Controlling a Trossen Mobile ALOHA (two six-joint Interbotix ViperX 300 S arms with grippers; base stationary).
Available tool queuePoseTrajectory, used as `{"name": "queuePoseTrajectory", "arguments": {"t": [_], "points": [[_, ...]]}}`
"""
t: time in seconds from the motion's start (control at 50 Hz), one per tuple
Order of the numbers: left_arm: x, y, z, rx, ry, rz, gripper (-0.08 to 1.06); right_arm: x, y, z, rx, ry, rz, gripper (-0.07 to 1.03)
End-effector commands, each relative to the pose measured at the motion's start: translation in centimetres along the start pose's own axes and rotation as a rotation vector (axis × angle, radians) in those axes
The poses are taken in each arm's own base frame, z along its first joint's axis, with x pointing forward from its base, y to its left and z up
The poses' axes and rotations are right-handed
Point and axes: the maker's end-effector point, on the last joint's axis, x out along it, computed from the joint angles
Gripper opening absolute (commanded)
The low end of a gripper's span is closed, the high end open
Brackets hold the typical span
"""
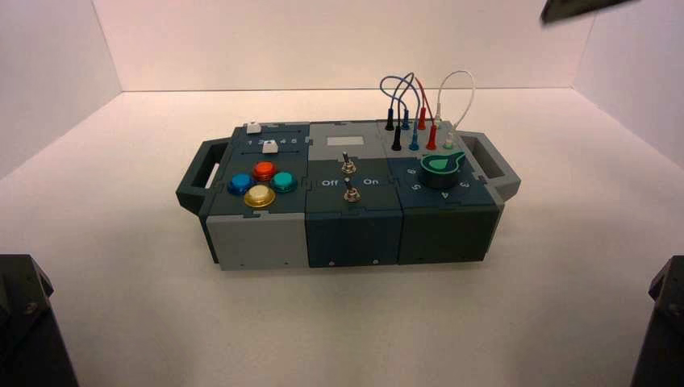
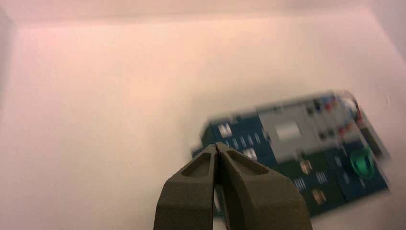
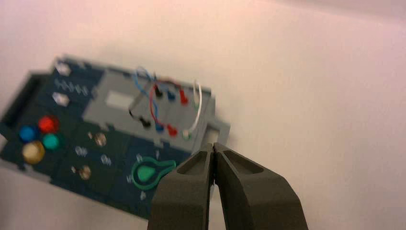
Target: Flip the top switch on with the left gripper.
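The top switch (image 1: 346, 164) is a tiny silver toggle on the box's (image 1: 266, 242) middle panel, just behind its twin (image 1: 351, 192), with "Off" and "On" lettering between them. In the left wrist view the top switch (image 2: 305, 166) lies well beyond my left gripper (image 2: 218, 146), which hangs above the table off the box's slider end, shut and holding nothing. My right gripper (image 3: 213, 145) is also shut and empty, hovering past the knob corner of the box; the top switch (image 3: 99, 139) shows far from it. Only the tip of my right gripper's fingers shows in the high view.
The box carries two white sliders (image 1: 270, 146), coloured buttons (image 1: 260, 196), a green-and-black knob (image 1: 441, 166) and plugged wires (image 1: 419, 105). White walls close in the table. Dark arm bases (image 1: 24, 322) fill the near corners. A dark part (image 1: 581, 8) hangs at the top right.
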Motion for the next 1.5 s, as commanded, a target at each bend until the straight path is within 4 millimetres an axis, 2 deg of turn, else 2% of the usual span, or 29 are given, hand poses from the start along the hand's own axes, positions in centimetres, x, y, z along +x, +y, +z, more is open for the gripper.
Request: {"name": "queuePoseTrajectory", "arguments": {"t": [0.02,0.22,0.48,0.92,1.2,1.5], "points": [[0.3,-1.6,0.1,0.002,0.104,-0.041,-0.03,0.7,0.0,1.0,0.019,0.032,0.003,-0.02],[1.2,-3.6,-1.2,0.042,0.279,-0.082,-0.03,2.1,0.2,0.6,0.030,0.099,0.009,-0.02],[1.9,-6.5,-1.7,0.086,0.365,-0.148,-0.03,3.1,0.3,-0.4,0.049,0.162,0.017,-0.02],[4.5,-8.4,-3.8,0.120,0.508,-0.165,-0.03,5.4,0.4,-1.7,0.070,0.272,0.020,-0.02],[5.4,-10.0,-3.3,0.156,0.531,-0.182,-0.03,7.4,0.4,-2.2,0.068,0.361,0.016,-0.02],[6.4,-11.0,-3.0,0.161,0.559,-0.190,-0.03,9.6,0.3,-3.7,0.069,0.472,0.012,-0.02]]}}
